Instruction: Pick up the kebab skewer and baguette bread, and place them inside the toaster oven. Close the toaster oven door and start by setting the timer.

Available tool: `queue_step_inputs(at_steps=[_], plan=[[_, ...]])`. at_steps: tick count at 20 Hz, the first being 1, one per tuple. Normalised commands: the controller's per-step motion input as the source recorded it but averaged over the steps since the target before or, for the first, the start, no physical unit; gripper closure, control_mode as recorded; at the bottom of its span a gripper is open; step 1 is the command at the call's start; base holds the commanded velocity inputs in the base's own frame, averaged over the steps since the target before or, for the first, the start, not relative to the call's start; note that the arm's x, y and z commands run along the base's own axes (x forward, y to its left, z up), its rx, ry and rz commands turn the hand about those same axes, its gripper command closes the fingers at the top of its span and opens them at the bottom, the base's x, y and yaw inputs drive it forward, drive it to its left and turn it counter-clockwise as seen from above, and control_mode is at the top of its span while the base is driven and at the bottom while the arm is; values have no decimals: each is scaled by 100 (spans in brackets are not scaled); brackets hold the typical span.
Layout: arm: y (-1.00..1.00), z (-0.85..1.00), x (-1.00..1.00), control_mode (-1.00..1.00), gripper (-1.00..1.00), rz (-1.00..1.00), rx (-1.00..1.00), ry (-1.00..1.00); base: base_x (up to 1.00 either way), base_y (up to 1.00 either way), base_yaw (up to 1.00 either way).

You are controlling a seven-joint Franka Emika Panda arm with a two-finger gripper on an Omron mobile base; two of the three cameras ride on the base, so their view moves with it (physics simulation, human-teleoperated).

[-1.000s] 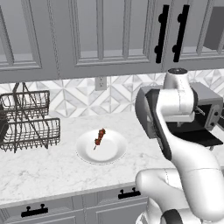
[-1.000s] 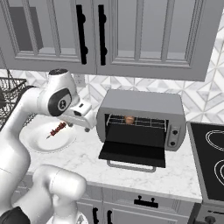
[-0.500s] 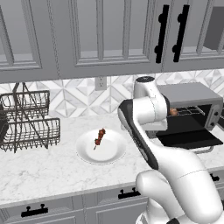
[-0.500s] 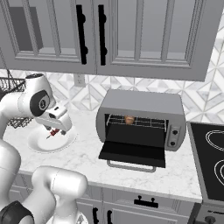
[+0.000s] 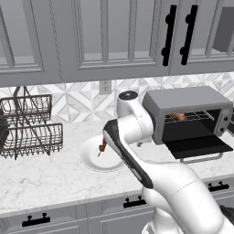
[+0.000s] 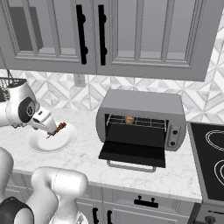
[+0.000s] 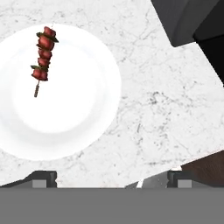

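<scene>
The gripper [image 7: 109,178] hangs with jaws spread wide and empty above the counter [image 7: 166,109], just off the plate [image 7: 83,127] rim. The kebab skewer [image 7: 43,57] lies near the plate's far edge, so a closure made off-centre would likely roll the thin stick aside. The baguette bread [image 5: 179,116] already sits on the rack of the toaster oven [image 5: 183,103], its door [image 5: 197,146] hanging open.

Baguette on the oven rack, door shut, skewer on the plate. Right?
Wrong on the door: the right base view shows it folded down, open. The baguette is on the oven rack, and the skewer lies on the plate.
</scene>
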Motion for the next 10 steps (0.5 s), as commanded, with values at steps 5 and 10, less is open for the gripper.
queue_step_inputs(at_steps=[5, 10], plan=[[47, -9, 68, -100, -100, 0, 0, 0, 0, 0, 0], [22, -39, 58, -100, -100, -2, 0, 0, 0, 0, 0]])
